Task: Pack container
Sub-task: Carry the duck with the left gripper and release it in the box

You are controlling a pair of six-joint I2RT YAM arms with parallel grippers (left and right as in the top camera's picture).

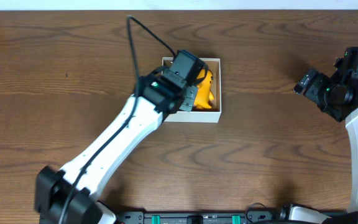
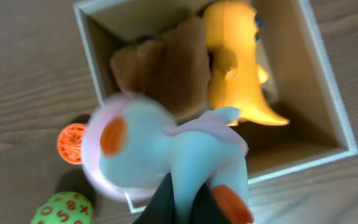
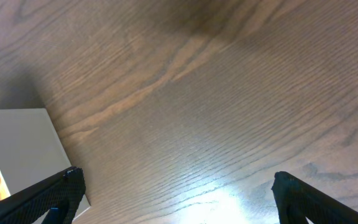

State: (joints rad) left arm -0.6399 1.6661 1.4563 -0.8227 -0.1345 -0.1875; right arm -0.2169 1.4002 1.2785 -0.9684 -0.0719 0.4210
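Note:
The container (image 1: 199, 116) is a square white box with a brown inside, at the table's middle back. In the left wrist view the container (image 2: 328, 87) holds a yellow dinosaur-like toy (image 2: 238, 68) and a brown plush (image 2: 163, 68). My left gripper (image 2: 188, 190) is shut on a pale blue plush toy (image 2: 166, 152) with orange patches and pink trim, held above the box's near-left corner. From overhead the left gripper (image 1: 187, 67) covers the box's left half, beside the yellow toy (image 1: 206, 90). My right gripper (image 3: 176, 186) is open and empty over bare table at the far right (image 1: 307, 82).
An orange ball (image 2: 71, 143) and a green ball with red numbers (image 2: 61, 210) lie on the wood table just outside the box's left wall. The box's white outer wall (image 3: 17, 143) shows at the left of the right wrist view.

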